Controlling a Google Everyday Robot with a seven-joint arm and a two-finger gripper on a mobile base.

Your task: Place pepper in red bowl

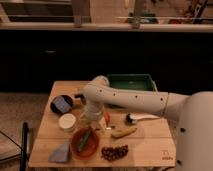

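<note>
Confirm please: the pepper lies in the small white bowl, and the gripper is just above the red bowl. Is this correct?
Not quite. The camera view shows the pepper lying in the red bowl, not the small white bowl, which sits to its upper left. The rest holds: the gripper is just above the red bowl.

Kitchen-like room, dark counter [60,55], wooden table [145,145], pincer [92,120] above it
</note>
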